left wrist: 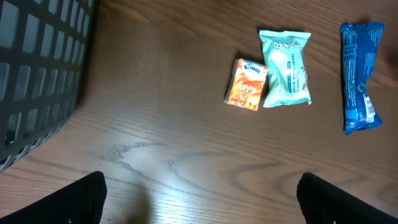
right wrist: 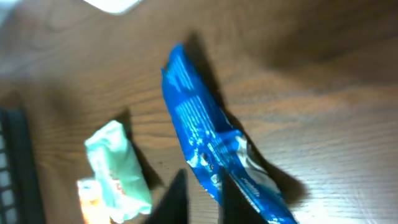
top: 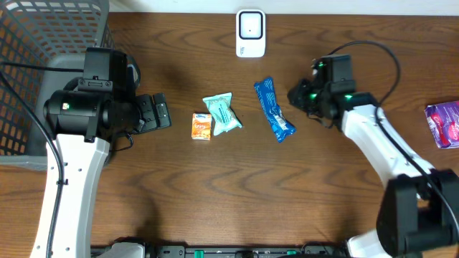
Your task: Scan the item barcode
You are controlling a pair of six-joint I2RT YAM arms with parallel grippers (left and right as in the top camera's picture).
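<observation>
Right claw (right wrist: 202, 186) is beside the blue packet (right wrist: 199, 118), nearly shut; left claw (left wrist: 200, 194) stands wide, empty. Grasp is still to come; then, lift it toward the white scanner (top: 250, 32) at 12 o'clock.

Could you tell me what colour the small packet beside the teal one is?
The packet is orange, clearest in the left wrist view.

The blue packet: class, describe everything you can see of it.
The blue packet is a long, narrow pouch of glossy, plastic-looking film with white print and crimped ends. It lies slanted on the wooden table, right of the teal packet and apart from it. The right hand, shut, is close beside it; whether it touches cannot be told.
</observation>
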